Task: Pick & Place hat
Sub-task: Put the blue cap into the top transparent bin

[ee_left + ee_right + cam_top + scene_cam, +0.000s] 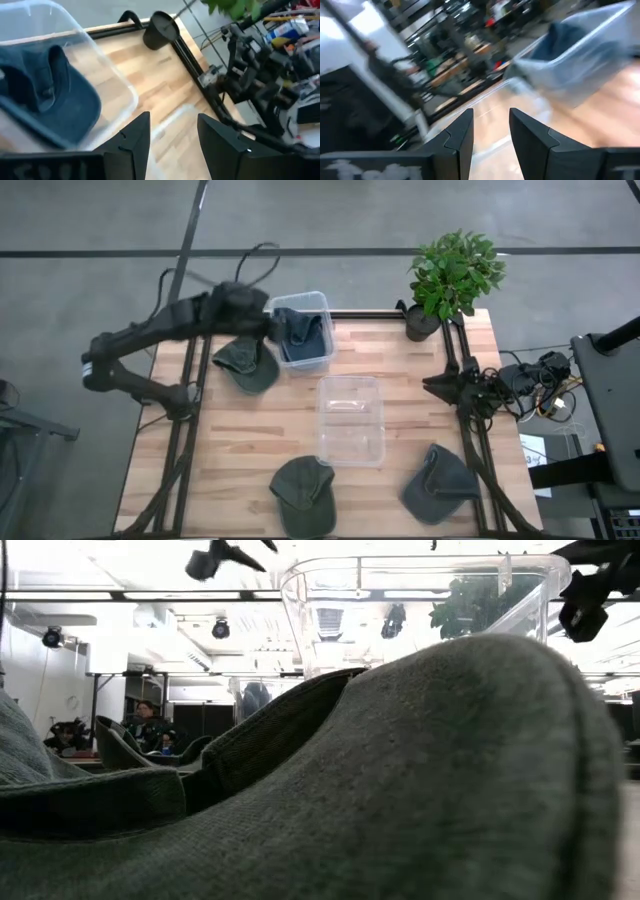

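A dark blue hat (pixel 300 332) lies inside a clear bin (pixel 322 360) at the table's far side; the left wrist view shows the blue hat (pixel 47 97) resting on that bin's floor. My left gripper (pixel 275 325) hovers over the bin's left rim, open and empty (pixel 172 125). An olive hat (pixel 246 366) lies on the table just left of the bin. Another olive hat (pixel 303 495) and a grey hat (pixel 440 485) lie near the near edge. My right gripper (pixel 435 385) waits at the table's right side, open (pixel 491 117).
A second clear bin (pixel 322 442) stands at the table's middle with nothing showing in it. A potted plant (pixel 452 275) stands at the far right corner. Bare wood (pixel 240 440) lies left of the middle bin. In the low view a hat (pixel 420 790) fills the foreground.
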`<state>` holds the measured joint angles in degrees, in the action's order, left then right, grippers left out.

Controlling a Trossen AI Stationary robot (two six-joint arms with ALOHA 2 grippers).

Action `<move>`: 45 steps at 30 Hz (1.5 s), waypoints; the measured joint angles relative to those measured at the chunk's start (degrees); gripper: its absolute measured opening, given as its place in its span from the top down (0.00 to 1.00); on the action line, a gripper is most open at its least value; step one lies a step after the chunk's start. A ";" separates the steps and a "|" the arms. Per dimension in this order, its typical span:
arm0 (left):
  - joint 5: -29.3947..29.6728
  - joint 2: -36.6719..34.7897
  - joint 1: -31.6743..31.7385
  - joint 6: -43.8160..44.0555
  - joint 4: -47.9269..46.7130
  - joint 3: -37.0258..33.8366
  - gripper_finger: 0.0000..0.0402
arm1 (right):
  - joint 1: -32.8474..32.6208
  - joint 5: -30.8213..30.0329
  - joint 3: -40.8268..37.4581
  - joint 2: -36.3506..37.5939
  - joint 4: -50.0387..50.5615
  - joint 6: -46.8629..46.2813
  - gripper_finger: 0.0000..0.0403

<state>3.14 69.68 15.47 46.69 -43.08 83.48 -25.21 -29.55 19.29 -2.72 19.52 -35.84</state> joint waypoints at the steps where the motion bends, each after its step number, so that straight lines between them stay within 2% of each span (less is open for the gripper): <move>1: 3.10 -1.39 -2.69 1.09 -0.32 -1.17 0.61 | 0.00 2.26 0.00 0.00 -0.04 -0.09 0.71; 6: 20.15 -7.75 -16.84 9.07 -0.53 -8.77 0.61 | -0.02 12.18 0.00 0.00 -3.00 -3.58 0.71; 10: 25.39 -10.92 -25.48 17.53 -0.48 -15.24 0.61 | -0.02 18.31 0.00 0.00 -7.67 -5.81 0.71; 14: 28.93 -12.64 -31.57 24.88 0.53 -21.30 0.61 | -0.02 19.16 0.02 0.00 -9.99 -9.84 0.71; 21: 29.35 -12.79 -35.73 28.68 4.15 -27.88 0.61 | -0.02 19.14 0.01 0.00 -9.82 -12.15 0.71; 30: 29.30 -12.71 -36.86 28.30 6.11 -30.29 0.61 | -0.02 19.56 0.00 -0.06 -9.92 -13.15 0.71; 36: 29.11 -12.71 -36.86 26.32 6.18 -30.28 0.61 | -0.04 26.41 0.38 -2.92 -10.29 -16.27 0.71; 41: 26.99 -12.71 -36.86 26.88 6.18 -30.27 0.61 | -0.04 33.07 5.04 -10.92 -9.80 -22.03 0.74; 45: 26.03 -12.71 -36.90 26.91 6.16 -30.28 0.61 | -0.18 40.40 11.88 -19.50 -0.14 -27.34 0.77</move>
<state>29.17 56.97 -21.43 73.60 -36.93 53.20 -25.39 10.84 31.16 -22.22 19.38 -63.18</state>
